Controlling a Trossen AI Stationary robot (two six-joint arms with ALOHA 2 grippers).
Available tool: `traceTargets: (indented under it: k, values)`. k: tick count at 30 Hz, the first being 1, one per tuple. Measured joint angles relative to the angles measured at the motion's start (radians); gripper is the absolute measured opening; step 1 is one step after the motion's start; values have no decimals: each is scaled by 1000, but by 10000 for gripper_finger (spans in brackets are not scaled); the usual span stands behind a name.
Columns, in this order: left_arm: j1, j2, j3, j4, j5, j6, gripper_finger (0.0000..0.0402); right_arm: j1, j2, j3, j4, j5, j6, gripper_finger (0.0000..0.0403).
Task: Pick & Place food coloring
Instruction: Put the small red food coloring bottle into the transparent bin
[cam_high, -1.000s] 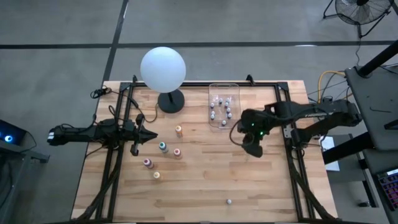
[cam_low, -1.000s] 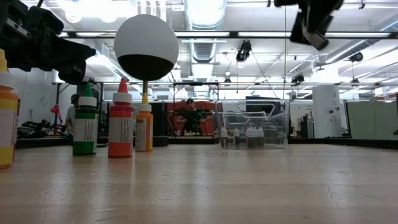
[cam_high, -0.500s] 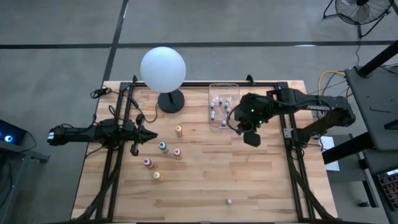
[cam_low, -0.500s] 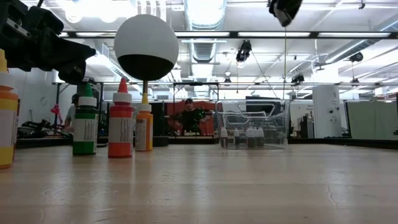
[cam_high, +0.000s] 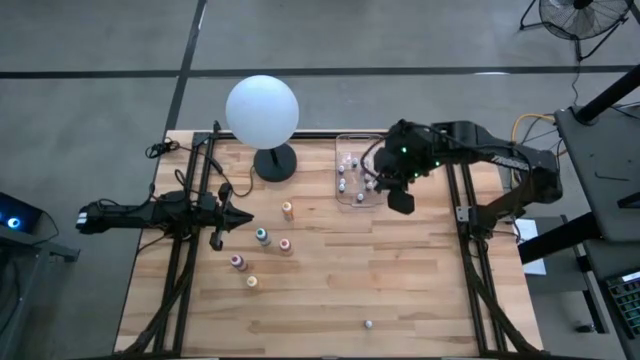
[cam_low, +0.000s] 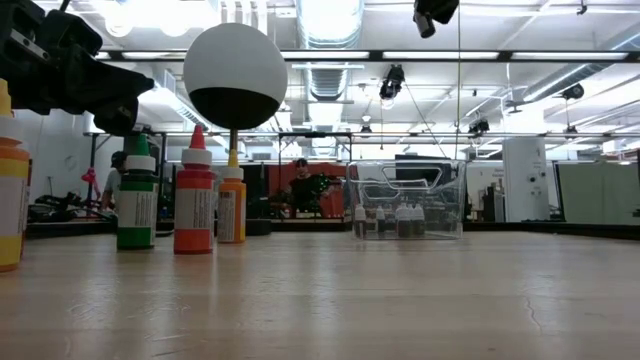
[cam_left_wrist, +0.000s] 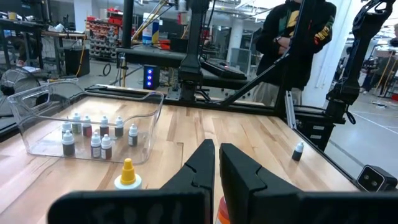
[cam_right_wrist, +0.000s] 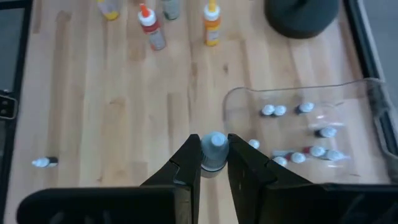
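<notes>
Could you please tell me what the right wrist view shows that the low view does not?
Only the right wrist view shows the right gripper shut on a small bottle, held above the table beside the clear bin, and one lone small bottle standing upright on the wood.

Only the low view shows the white globe lamp whole, with the left gripper up beside it, and the room behind.

Both show the bin holding small bottles and the larger coloured bottles standing on the table.
</notes>
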Motion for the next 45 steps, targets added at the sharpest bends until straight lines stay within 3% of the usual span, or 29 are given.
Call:
traceTargets:
  k: [11,23,31,45]
  values:
    - [0,0,0,0,0,0,0,-181,54,46,16,0,-90,47]
    - [0,0,0,0,0,0,0,-356,198,44,178,-5,-105,47]
    - [0,0,0,0,0,0,0,-420,285,33,245,-8,-88,47]
    - [0,0,0,0,0,0,0,-436,290,-149,466,-4,-47,47]
